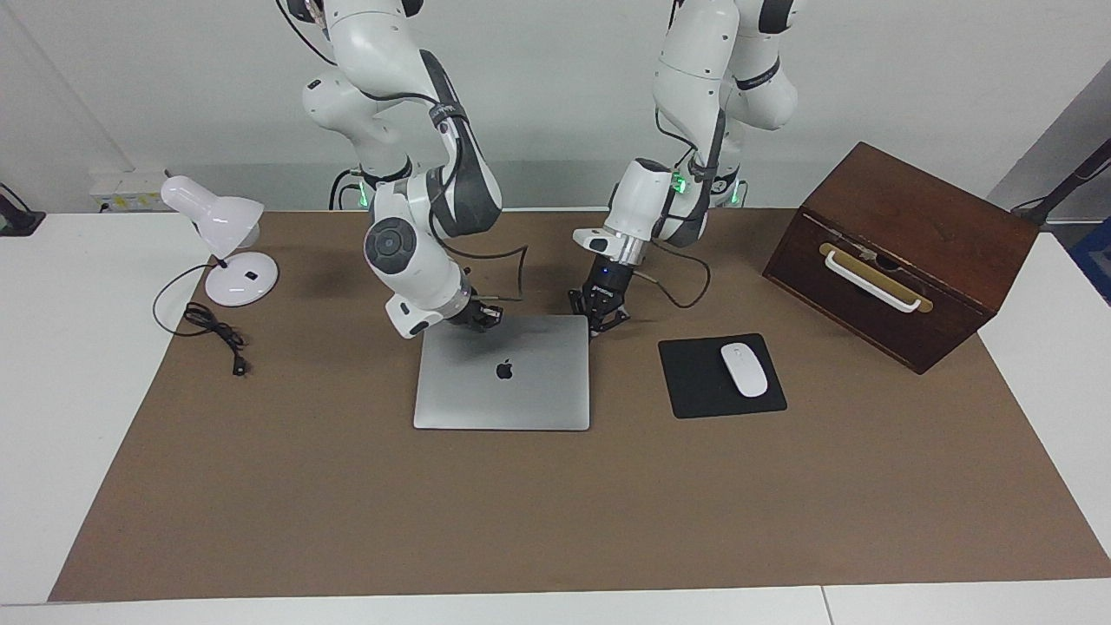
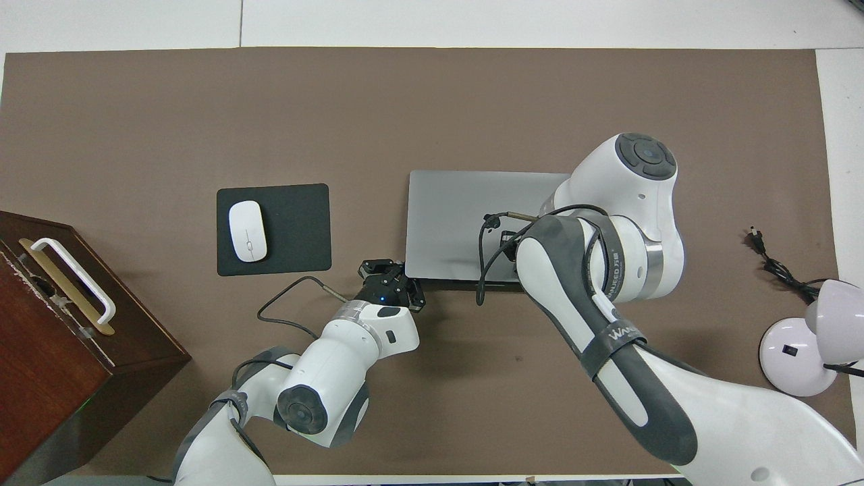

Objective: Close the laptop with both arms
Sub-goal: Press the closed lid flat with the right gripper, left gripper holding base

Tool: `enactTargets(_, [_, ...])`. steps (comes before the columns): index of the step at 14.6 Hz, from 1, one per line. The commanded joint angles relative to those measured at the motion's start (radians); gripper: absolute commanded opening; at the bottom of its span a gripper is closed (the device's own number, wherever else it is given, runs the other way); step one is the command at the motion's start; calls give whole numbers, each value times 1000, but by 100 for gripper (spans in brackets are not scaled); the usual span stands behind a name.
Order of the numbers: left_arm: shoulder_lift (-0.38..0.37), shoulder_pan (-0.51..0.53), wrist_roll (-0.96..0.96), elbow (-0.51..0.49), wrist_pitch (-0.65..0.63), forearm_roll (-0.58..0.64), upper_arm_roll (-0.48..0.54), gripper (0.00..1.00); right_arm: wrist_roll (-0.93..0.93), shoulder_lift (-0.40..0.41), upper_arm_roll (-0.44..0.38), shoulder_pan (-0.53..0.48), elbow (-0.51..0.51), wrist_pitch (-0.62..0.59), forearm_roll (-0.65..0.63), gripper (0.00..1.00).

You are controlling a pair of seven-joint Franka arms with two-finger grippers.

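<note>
The left gripper (image 1: 605, 323), small and black, sits with its fingertips together at the corner of the laptop nearest the robots, on the left arm's side. It holds nothing. The right gripper (image 1: 480, 318), also black, is over the near edge of the lid, well in from the other corner; its fingertips are together too, with nothing between them. In the overhead view the big white right arm (image 2: 611, 270) hides that gripper.

The slim silver-grey metal laptop (image 1: 503, 382) with the dark apple logo lies flat in the middle of the brown table mat (image 1: 555, 512). Its lid looks all the way down, so the job seems nearly done or done.

To finish well, both grippers should go straight up and away from the lid. They should not drag sideways, or the laptop could slide or get scratched. If the lid is not quite down, a soft, even push from both grippers is best.

Toward the left arm's end lie a black mouse pad (image 1: 694, 391) with a white mouse (image 1: 744, 369) on it.
</note>
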Motion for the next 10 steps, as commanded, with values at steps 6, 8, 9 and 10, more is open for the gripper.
enactTargets(6, [62, -19, 6, -44, -35, -7, 10, 0, -7, -27, 5, -8, -19, -11, 20, 0])
enactTargets(8, [62, -19, 6, -44, -35, -7, 10, 0, -9, -27, 3, -13, 0, -32, 19, 0])
enactTargets(9, [62, -19, 6, -44, -35, -6, 10, 0, -12, -25, 0, -14, 9, -46, 17, 0])
enactTargets(10, [60, -19, 6, -44, -35, -7, 10, 0, -14, -25, -3, -14, 17, -55, 16, 0])
